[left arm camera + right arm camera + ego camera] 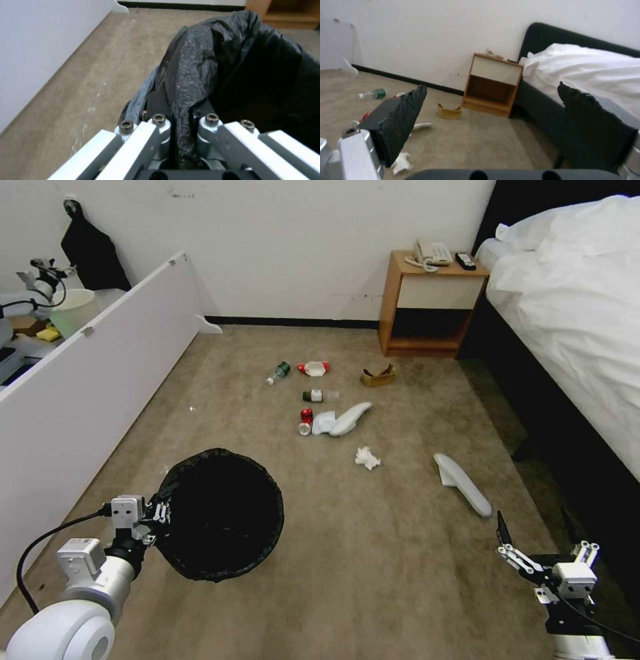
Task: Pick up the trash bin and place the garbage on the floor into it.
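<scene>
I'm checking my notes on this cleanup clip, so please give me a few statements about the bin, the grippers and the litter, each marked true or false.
1. The left gripper is clamped on the rim of the trash bin. True.
2. The right gripper holds a slipper. False: its fingers are open and hold nothing.
3. A white slipper lies on the floor ahead of the right gripper. True.
4. The crumpled tissue is inside the bin. False: it lies on the carpet.
5. The brown paper bag lies near the nightstand. True.
</scene>
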